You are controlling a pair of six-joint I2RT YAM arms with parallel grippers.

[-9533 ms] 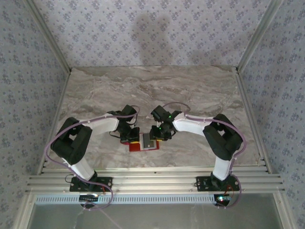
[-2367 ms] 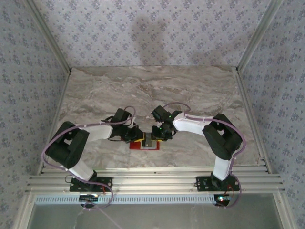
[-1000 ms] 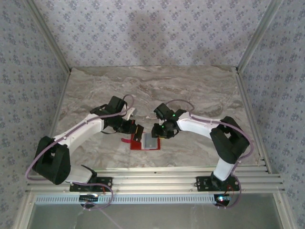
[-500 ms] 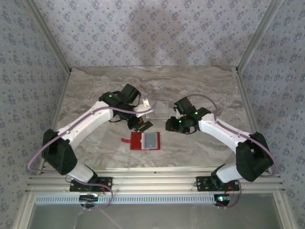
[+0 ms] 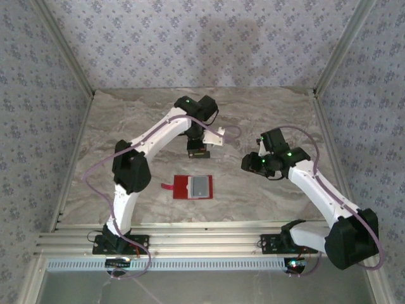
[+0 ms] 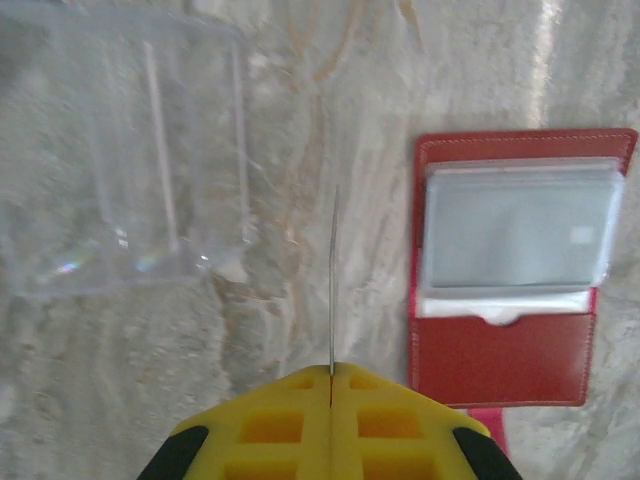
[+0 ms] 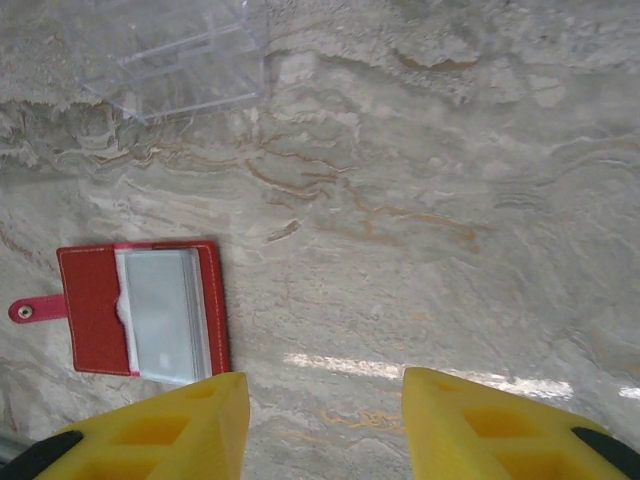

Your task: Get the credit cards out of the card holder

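The red card holder (image 5: 182, 188) lies open and flat on the marble table, its pale grey window panel (image 5: 201, 185) facing up and its strap tab pointing left. My left gripper (image 5: 198, 149) hangs behind it, shut on one thin credit card (image 6: 332, 290) that I see edge-on, sticking out from the yellow fingertips (image 6: 300, 385). The holder (image 6: 500, 350) is in front of that card. My right gripper (image 5: 250, 163) hovers to the right of the holder (image 7: 85, 300), open, with bare marble between its fingers (image 7: 200, 410).
A clear plastic tray (image 6: 130, 150) stands on the table just beyond the held card, also seen in the right wrist view as the clear tray (image 7: 170, 50). Patterned walls close in the table (image 5: 272, 114) at the back and both sides.
My left arm has swung from the holder toward the back centre, carrying the card. My right arm has drawn off to the right and its jaws have widened. The holder has stayed put.
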